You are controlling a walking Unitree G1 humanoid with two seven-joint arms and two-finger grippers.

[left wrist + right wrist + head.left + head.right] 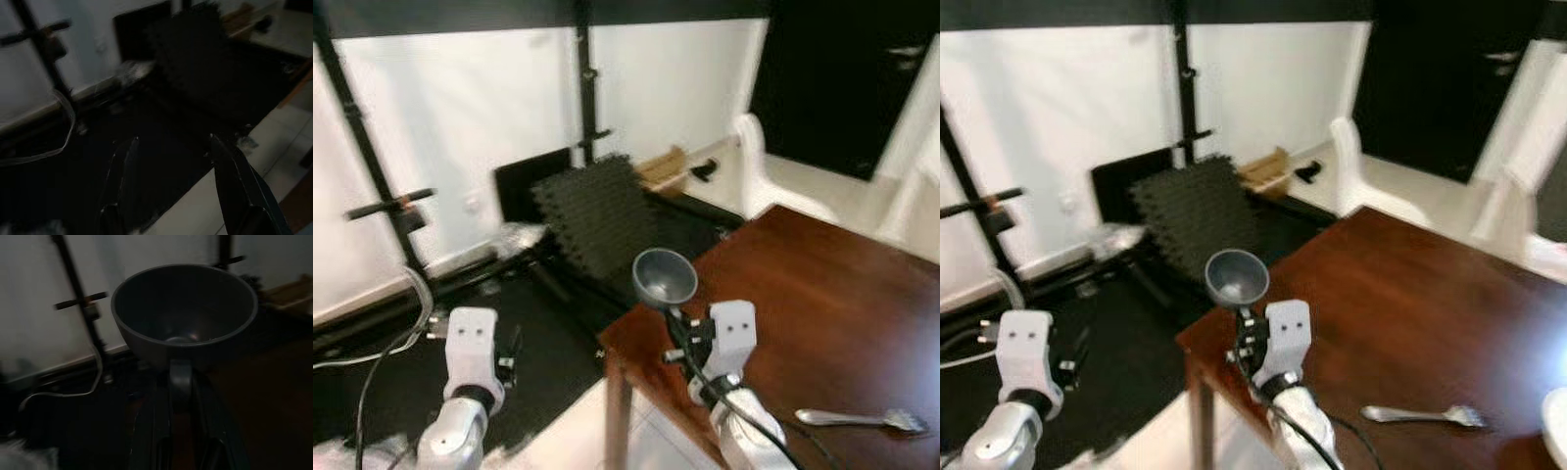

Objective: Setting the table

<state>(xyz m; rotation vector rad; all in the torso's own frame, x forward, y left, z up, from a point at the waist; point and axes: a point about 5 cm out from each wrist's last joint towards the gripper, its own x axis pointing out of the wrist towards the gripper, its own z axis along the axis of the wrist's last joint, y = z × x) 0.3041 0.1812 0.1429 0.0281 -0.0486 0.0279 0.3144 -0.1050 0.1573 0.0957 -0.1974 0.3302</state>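
Off to the left of the table (842, 284), the left gripper (171, 186) hangs idle with fingers spread and empty, while the right gripper (677, 328), over the table's near corner, is clamped on the handle of a grey ladle (665, 278), its round bowl upright just above the fingers, presumably for carrying level toward the fork (862, 419) lying well to its right.

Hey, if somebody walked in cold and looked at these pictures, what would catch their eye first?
Most striking is the grey bowl, held up by the right gripper above the near corner of the dark wooden table. Next comes the silver fork lying on the table to the robot's right. The left gripper hangs open over the dark floor mat beside the table.
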